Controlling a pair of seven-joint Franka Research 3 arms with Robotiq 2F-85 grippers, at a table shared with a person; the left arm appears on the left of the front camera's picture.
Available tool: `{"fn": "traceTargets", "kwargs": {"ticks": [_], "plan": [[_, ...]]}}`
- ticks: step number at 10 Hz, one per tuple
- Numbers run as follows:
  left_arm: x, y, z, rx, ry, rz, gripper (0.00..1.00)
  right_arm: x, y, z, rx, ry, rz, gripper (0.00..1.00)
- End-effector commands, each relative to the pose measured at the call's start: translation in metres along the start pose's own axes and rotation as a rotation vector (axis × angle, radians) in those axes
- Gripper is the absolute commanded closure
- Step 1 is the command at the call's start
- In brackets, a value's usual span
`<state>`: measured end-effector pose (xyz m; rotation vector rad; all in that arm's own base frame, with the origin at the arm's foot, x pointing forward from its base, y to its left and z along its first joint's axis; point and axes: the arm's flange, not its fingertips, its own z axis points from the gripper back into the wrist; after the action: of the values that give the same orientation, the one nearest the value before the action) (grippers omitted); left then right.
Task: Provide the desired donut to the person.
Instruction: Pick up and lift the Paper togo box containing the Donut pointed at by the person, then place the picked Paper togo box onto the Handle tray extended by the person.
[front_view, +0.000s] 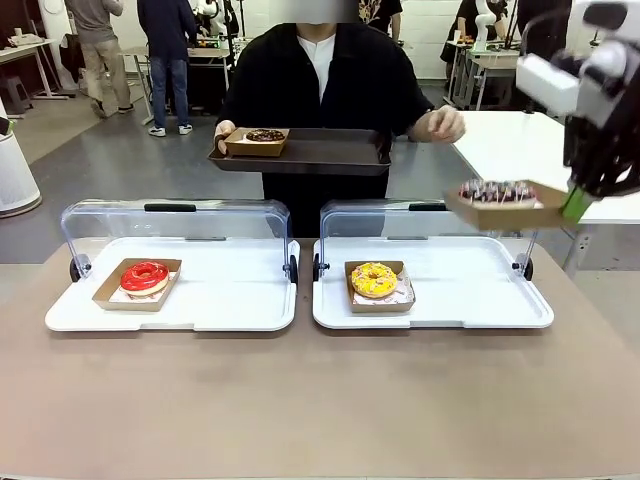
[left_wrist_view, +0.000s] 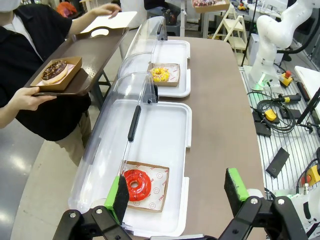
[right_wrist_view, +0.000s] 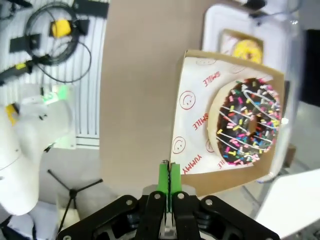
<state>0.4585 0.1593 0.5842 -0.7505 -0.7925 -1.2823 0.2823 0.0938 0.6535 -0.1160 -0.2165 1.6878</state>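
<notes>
My right gripper (front_view: 574, 205) (right_wrist_view: 170, 176) is shut on the edge of a cardboard tray (right_wrist_view: 192, 130) holding a chocolate donut with coloured sprinkles (front_view: 498, 191) (right_wrist_view: 250, 127). It hangs in the air above the right white tray's far corner. The person (front_view: 320, 90) stands across the table holding a dark serving tray (front_view: 330, 152) with one hand; a chocolate donut in its box (front_view: 265, 138) (left_wrist_view: 54, 70) sits on it. Their other hand (front_view: 440, 124) is raised beside the tray. My left gripper (left_wrist_view: 177, 189) is open off to the left of the left tray.
Two white trays with open clear lids lie on the table. The left tray (front_view: 220, 300) holds the red donut (front_view: 145, 277); the right tray (front_view: 480, 295) holds a yellow donut (front_view: 374, 280) (left_wrist_view: 160, 74). A white side table (front_view: 520, 140) stands at the far right.
</notes>
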Motion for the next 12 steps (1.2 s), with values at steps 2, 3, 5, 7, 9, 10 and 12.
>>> {"fn": "traceTargets", "kwargs": {"ticks": [2,3,5,7,9,10,12], "plan": [[0.000,-0.002,0.001,0.001,-0.004,-0.004,0.00,-0.005,-0.040,0.012,0.023,0.044,-0.096,1.00],[0.000,-0.002,0.001,0.001,-0.004,-0.004,0.00,-0.012,-0.052,0.007,0.025,0.028,-0.115,1.00],[0.000,-0.002,0.001,0.001,-0.004,-0.004,0.00,-0.007,-0.035,0.012,0.002,0.020,-0.074,1.00],[0.000,-0.002,0.001,0.001,-0.004,-0.004,0.00,-0.007,-0.035,0.012,0.002,0.020,-0.074,1.00],[0.000,-0.002,0.001,0.001,-0.004,-0.004,0.00,-0.007,-0.035,0.012,0.002,0.020,-0.074,1.00],[0.000,-0.002,0.001,0.001,-0.004,-0.004,0.00,-0.007,-0.035,0.012,0.002,0.020,-0.074,1.00],[0.000,-0.002,0.001,0.001,-0.004,-0.004,0.00,-0.007,-0.035,0.012,0.002,0.020,-0.074,1.00]]}}
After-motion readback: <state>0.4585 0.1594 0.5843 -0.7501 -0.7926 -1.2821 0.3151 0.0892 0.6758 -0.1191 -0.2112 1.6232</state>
